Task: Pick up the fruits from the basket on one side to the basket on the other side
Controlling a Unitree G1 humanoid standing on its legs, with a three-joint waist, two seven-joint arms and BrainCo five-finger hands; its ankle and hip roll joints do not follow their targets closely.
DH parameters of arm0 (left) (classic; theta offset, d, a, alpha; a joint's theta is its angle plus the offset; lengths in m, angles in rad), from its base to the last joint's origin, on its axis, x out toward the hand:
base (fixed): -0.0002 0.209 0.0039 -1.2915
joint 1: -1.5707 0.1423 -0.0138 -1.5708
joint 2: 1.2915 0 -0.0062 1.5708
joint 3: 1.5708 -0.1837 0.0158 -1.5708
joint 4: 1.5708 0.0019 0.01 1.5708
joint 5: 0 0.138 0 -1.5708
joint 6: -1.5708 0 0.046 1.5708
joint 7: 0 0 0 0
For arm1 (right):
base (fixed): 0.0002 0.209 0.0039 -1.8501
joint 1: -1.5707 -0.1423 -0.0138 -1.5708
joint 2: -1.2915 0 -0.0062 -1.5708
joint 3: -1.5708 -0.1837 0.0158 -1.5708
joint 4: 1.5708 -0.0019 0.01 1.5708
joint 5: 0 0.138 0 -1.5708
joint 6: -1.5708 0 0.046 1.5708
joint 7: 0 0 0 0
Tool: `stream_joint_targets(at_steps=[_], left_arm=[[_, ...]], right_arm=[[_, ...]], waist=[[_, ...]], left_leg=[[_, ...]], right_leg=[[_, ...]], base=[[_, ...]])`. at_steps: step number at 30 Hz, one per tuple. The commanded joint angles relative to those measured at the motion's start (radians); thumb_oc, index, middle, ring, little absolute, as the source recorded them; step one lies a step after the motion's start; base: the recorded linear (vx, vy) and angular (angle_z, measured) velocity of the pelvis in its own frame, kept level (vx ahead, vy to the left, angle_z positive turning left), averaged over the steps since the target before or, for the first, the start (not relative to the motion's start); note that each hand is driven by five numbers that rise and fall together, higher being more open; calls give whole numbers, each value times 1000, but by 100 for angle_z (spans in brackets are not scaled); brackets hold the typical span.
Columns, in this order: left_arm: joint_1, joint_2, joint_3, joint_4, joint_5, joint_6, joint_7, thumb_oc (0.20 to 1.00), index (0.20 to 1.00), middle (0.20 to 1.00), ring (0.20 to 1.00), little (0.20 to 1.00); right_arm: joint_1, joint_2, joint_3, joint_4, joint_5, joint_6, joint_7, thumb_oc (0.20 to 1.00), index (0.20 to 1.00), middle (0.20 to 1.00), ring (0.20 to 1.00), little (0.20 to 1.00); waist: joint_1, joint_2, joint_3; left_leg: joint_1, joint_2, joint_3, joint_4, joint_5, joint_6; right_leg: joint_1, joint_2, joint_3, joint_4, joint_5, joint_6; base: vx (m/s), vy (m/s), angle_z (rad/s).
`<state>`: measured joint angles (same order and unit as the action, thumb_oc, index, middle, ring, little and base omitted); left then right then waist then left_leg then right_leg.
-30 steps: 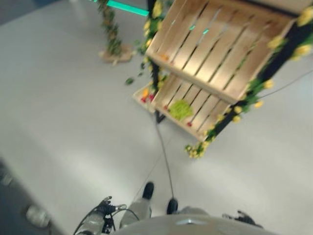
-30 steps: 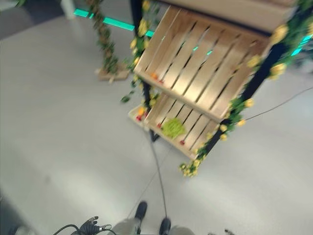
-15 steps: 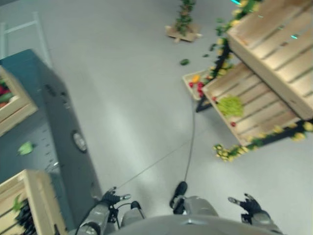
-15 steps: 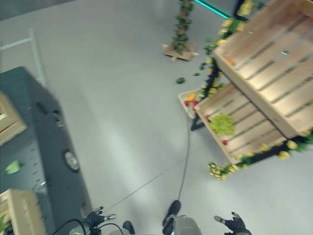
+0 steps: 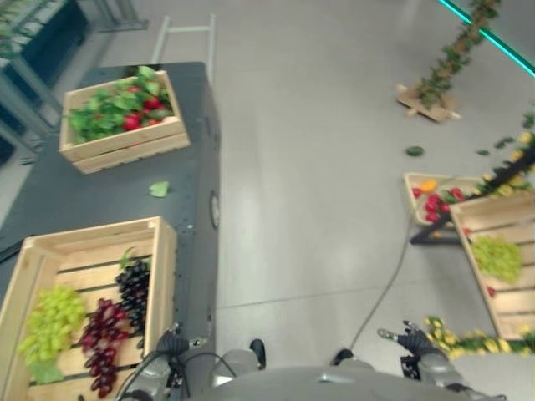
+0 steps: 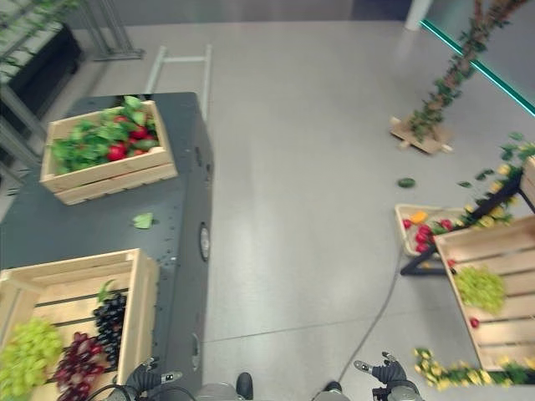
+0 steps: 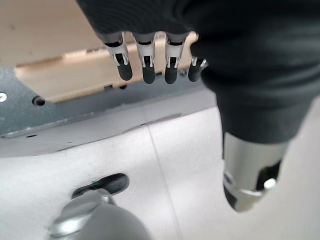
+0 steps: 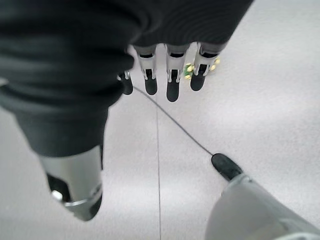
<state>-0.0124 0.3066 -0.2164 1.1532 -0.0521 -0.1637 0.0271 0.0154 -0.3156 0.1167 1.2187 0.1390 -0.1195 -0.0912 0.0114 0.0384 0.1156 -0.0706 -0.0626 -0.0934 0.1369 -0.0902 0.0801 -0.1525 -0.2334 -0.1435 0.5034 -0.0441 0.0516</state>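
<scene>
On the dark table [image 5: 100,196], grape crate [image 5: 159,251], perhaps radish crate [image 5: 125,142], both hands [image 7: 150,65] [image 8: 170,75] slack, empty.

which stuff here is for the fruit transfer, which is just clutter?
Job: near crate holding green, red and black grapes; far crate of red fruit; left hand, right hand.
Clutter: loose leaf, floor tray, vine post.

pale grey tiled floor [image 5: 318,167] all around; a dark grey metal tabletop [image 6: 92,221] to the left, a leafy garland post on a wooden base [image 6: 430,125] far right.
</scene>
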Motion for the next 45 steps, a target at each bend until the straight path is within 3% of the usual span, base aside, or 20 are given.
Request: stream_joint_targets(at_steps=[1,2,3,4,5,6,9,12,19,22,26,27,28,29,32,33,35,39,42,45], left_arm=[[3,48,23,-34,37,-28,9,1000,1000,1000,1000,1000],[-6,44,18,-34,35,-28,12,1000,1000,1000,1000,1000],[-6,44,18,-34,35,-28,12,1000,1000,1000,1000,1000],[-14,46,14,-26,30,-30,14,1000,1000,1000,1000,1000],[-14,46,14,-26,30,-30,14,1000,1000,1000,1000,1000],[-33,45,7,-15,30,-31,15,1000,1000,1000,1000,1000],[-53,38,-9,2,39,-34,15,1000,1000,1000,1000,1000],[-57,34,-18,16,54,-32,14,1000,1000,1000,1000,1000],[-37,26,-4,-12,30,-29,32,1000,1000,1000,1000,1000],[-28,26,5,-23,17,-27,43,1000,1000,1000,1000,1000],[-35,21,19,3,2,-23,49,1000,1000,1000,1000,1000],[-47,18,19,19,0,-19,51,1000,1000,1000,1000,1000],[-51,21,22,16,-2,-15,48,1000,1000,1000,1000,1000],[-54,25,27,20,2,-14,47,1000,1000,1000,1000,1000],[-49,30,32,20,5,-11,45,1000,1000,1000,1000,1000],[-49,33,42,38,7,-6,46,1000,1000,1000,1000,1000],[-51,31,45,50,11,-2,47,1000,1000,1000,1000,1000],[-59,29,41,57,10,2,51,1000,1000,1000,1000,1000],[-62,23,28,51,12,4,45,1000,1000,1000,1000,1000],[-55,23,32,59,17,2,44,1000,1000,1000,1000,1000]], right_arm=[[-23,-23,9,-15,13,-22,1,1000,1000,1000,1000,1000],[-21,-27,7,-6,21,-25,4,1000,1000,1000,1000,1000],[-21,-27,7,-6,21,-25,5,1000,1000,1000,1000,1000],[-17,-31,25,-12,14,-32,11,1000,1000,1000,1000,1000],[-17,-31,25,-12,14,-32,11,1000,1000,1000,1000,1000],[-13,-38,33,7,4,-29,13,1000,1000,1000,1000,1000],[-10,-42,29,15,-1,-23,10,1000,1000,1000,1000,1000],[4,-45,26,11,-13,-24,13,1000,1000,1000,1000,1000],[3,-61,59,13,-69,-27,21,1000,1000,1000,1000,1000],[-4,-66,53,27,-67,-29,17,1000,1000,1000,1000,1000],[-6,-62,60,32,-75,-29,18,1000,1000,1000,1000,1000],[-7,-65,52,27,-78,-28,10,1000,1000,1000,1000,1000],[-12,-66,48,26,-79,-24,9,1000,1000,1000,1000,1000],[-15,-67,46,28,-81,-20,5,1000,1000,1000,1000,1000],[-20,-65,43,28,-78,-19,0,1000,1000,1000,1000,1000],[-19,-58,47,27,-79,-17,2,1000,1000,1000,1000,1000],[-18,-51,51,28,-84,-13,0,1000,1000,1000,1000,1000],[-10,-39,60,28,-91,-8,1,1000,1000,1000,1000,1000],[-10,-37,70,35,-102,-4,2,1000,1000,1000,1000,1000],[-34,-28,72,41,-97,-1,3,1000,1000,1000,1000,1000]], waist=[[-18,-21,13],[-23,-23,21],[-26,-22,22],[-56,-24,35],[-58,-24,33],[-88,-33,42],[-102,-37,47],[-97,-50,31],[-51,-52,6],[-34,-57,9],[-40,-65,-4],[-63,-64,1],[-75,-70,-2],[-81,-69,-4],[-86,-67,-10],[-91,-67,-18],[-92,-67,-25],[-84,-80,-45],[-75,-84,-58],[-58,-89,-66]], left_leg=[[-8,-69,2,-37,49,-52],[2,-87,-55,-33,49,-56],[3,-87,-58,-32,49,-56],[26,-107,-130,-35,49,-52],[24,-107,-131,-36,52,-52],[56,-131,-199,-44,50,-58],[81,-149,-295,-54,54,-71],[89,-154,-362,-60,54,-84],[76,-84,-347,-29,66,-135],[59,-50,-339,15,63,-151],[22,-40,-272,10,81,-161],[-41,16,-33,-4,105,-157],[-57,39,76,0,91,-154],[-56,50,138,6,86,-153],[-43,61,176,1,73,-154],[-28,94,239,-28,79,-151],[-16,122,283,-63,102,-159],[-6,164,309,-145,162,-177],[-3,173,328,-180,170,-176],[2,153,301,-173,149,-163]], right_leg=[[-50,141,56,-178,44,40],[-82,153,46,-196,46,36],[-79,153,43,-196,45,36],[-133,210,140,-241,63,41],[-134,209,139,-244,66,41],[-162,264,263,-300,98,63],[-188,280,341,-326,131,82],[-132,247,297,-360,118,68],[-57,232,183,-369,75,53],[-1,244,140,-367,35,25],[36,231,97,-407,36,18],[60,202,48,-441,40,28],[57,187,29,-451,52,33],[63,180,10,-467,56,31],[75,181,0,-486,57,24],[86,179,-28,-482,50,23],[100,178,-63,-483,45,24],[124,170,-119,-504,47,34],[138,157,-159,-522,54,45],[150,139,-146,-531,65,57]], base=[[125,86,211],[81,27,126],[208,8,109],[125,-20,79],[292,-22,137],[238,-17,170],[221,-65,179],[138,-167,181],[131,-211,90],[103,-295,74],[38,-152,85],[-36,-76,73],[-46,-110,133],[-35,-50,136],[17,-41,47],[39,-11,38],[39,-2,66],[50,61,72],[48,126,54],[102,209,46]])
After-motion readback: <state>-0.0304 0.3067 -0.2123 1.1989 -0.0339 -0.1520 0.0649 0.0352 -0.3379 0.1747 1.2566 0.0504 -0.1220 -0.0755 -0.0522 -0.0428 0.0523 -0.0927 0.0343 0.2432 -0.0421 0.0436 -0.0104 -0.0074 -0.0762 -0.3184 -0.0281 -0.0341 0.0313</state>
